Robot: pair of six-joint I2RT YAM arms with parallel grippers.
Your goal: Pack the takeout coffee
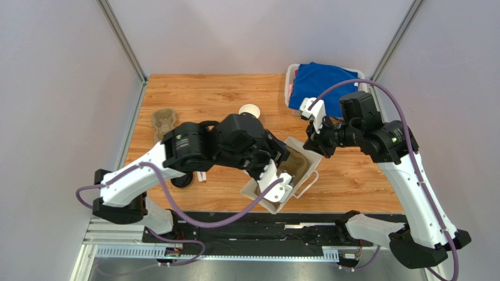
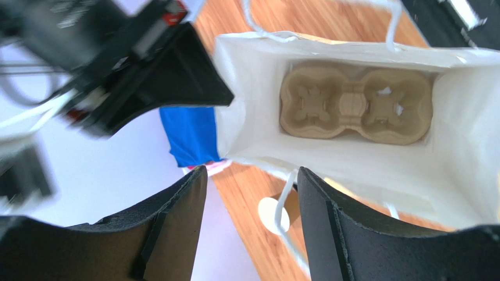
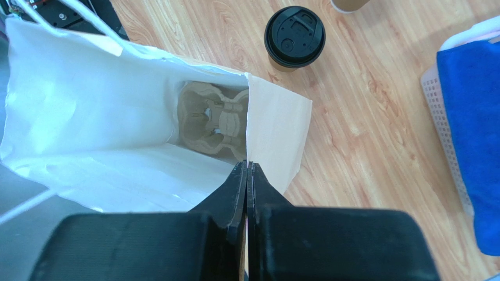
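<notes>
The coffee cup (image 3: pixel 293 36) looks light, crushable: take it gently around the wall. Left jaws open, empty; right jaws pinch the bag (image 3: pixel 88 117).

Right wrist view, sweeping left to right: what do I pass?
paper bag → cardboard cup tray at its bottom → lidded coffee cup → sliver of another cup at the top edge → basket holding blue cloth

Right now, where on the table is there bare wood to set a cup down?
Bare: far strip between spare carrier and lidless cup; near right between paper bag and right arm. Crowded: centre, both arms at the bag.
</notes>
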